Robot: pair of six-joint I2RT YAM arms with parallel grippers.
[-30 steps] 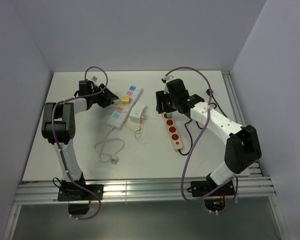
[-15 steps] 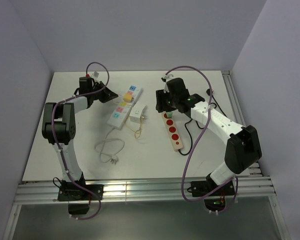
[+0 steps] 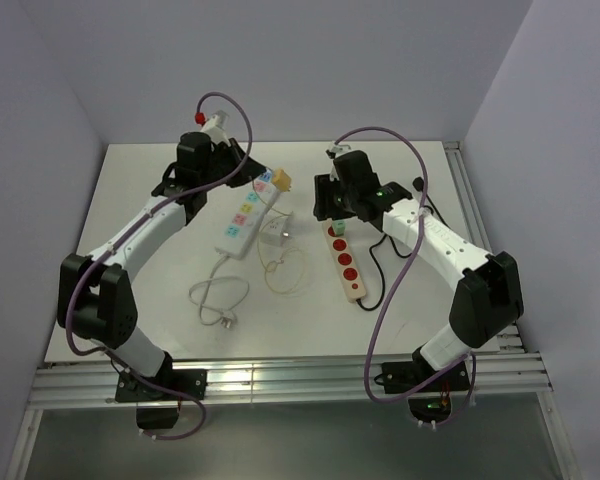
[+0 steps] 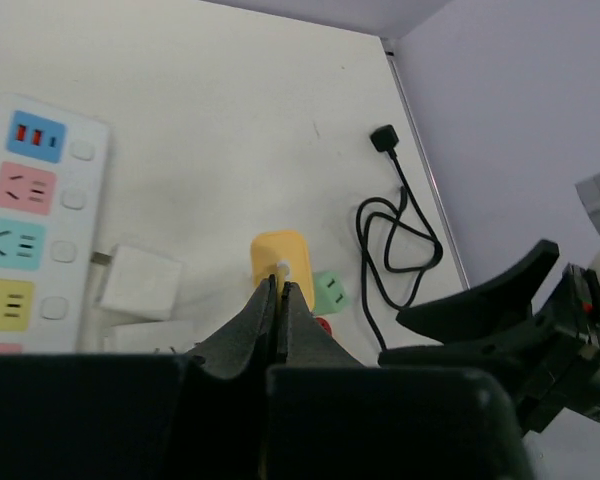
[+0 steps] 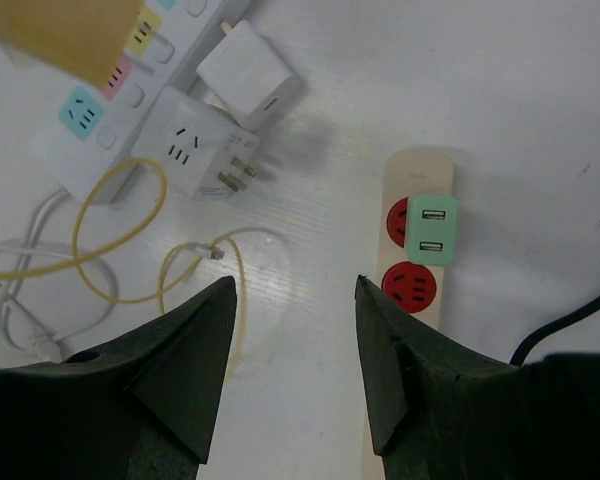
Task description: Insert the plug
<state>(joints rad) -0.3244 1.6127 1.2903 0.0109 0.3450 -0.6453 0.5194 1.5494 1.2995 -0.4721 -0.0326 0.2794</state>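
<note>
Left gripper (image 4: 278, 292): fingers pressed together, with the yellow plug (image 3: 278, 181) at their tips; whether they pinch its body or its cord cannot be told. Change within the last second: this arm has swung from the left side of the table (image 3: 150, 290) toward the middle of the far edge, and the plug, previously lying on the white power strip (image 3: 235, 232), now hangs clear above it, its yellow cord (image 3: 292, 268) trailing to the table. Judgement: pick-up done, insertion outstanding. Right gripper (image 5: 295, 288): spread, empty, hovering over the wooden socket strip (image 5: 425, 165) with its green adapter (image 5: 431, 229), right of centre
</note>
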